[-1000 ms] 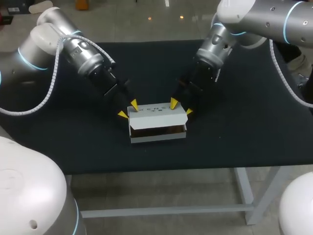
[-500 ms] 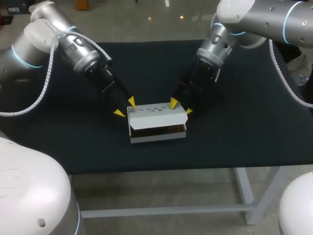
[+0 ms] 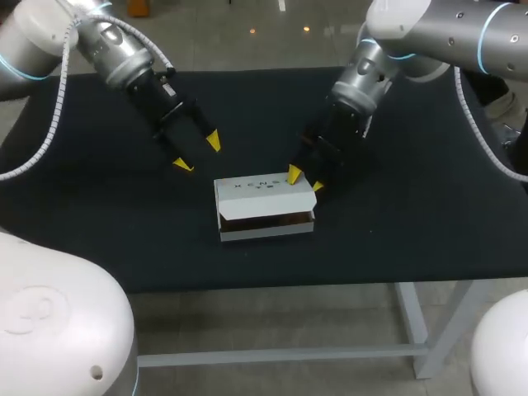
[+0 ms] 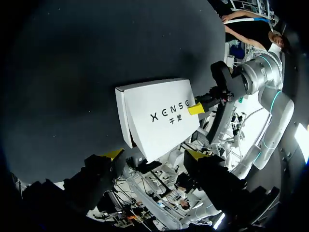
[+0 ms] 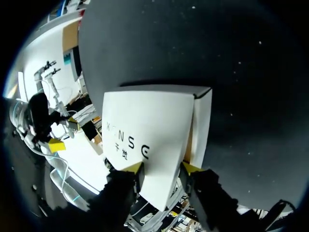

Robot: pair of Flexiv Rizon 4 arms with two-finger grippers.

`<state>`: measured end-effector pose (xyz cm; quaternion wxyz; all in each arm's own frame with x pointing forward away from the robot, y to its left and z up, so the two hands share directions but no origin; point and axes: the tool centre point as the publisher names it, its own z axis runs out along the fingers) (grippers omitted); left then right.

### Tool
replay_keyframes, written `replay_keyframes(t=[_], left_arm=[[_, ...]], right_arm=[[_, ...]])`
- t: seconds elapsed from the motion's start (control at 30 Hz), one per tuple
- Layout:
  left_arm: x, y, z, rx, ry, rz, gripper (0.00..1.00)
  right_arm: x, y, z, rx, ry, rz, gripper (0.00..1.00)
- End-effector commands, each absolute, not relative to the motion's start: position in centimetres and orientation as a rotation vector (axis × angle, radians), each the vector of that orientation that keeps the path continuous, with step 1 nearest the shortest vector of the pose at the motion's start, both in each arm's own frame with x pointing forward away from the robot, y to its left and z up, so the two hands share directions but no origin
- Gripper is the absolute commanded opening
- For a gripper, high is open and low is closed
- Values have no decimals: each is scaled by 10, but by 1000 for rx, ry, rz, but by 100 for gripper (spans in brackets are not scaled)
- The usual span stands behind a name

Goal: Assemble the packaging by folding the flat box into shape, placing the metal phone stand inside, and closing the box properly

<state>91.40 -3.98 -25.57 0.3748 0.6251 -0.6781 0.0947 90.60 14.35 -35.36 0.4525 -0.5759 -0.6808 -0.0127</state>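
Note:
The white box (image 3: 264, 198) stands folded in the middle of the black table, its lid resting slightly raised over a dark gap along the front. What is inside is hidden. My right gripper (image 3: 305, 180) straddles the lid's back right corner; in the right wrist view the lid (image 5: 149, 130) runs in between the fingertips (image 5: 134, 167) and both touch its edges. My left gripper (image 3: 197, 153) hangs open and empty, up and to the back left of the box. In the left wrist view my left gripper (image 4: 154, 153) looks down on the box (image 4: 159, 116).
The black table (image 3: 429, 206) stretches well past the box on both sides. Its front edge lies close in front of the box.
My left gripper has let go of the box's back left corner, drawn away up and to the back left, and opened wider. The right gripper stays at its corner.

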Motion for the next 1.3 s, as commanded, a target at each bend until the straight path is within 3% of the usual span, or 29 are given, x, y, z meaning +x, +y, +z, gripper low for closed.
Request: replay_keyframes(t=[0.03, 0.37, 0.9, 1.3], left_arm=[[913, -44, -231, 1520, -2019, 242, 100], [883, -55, -203, 726, -2643, 1, 100], [883, -55, -203, 726, -2643, 1, 100], [871, -78, -227, 351, -3007, 111, 100]], right_arm=[[907, 144, -354, -1419, -1681, -28, 51], [907, 144, -354, -1419, -1681, -28, 58], [907, 144, -354, -1419, -1681, -28, 60], [907, 144, -354, -1419, -1681, -28, 58]])
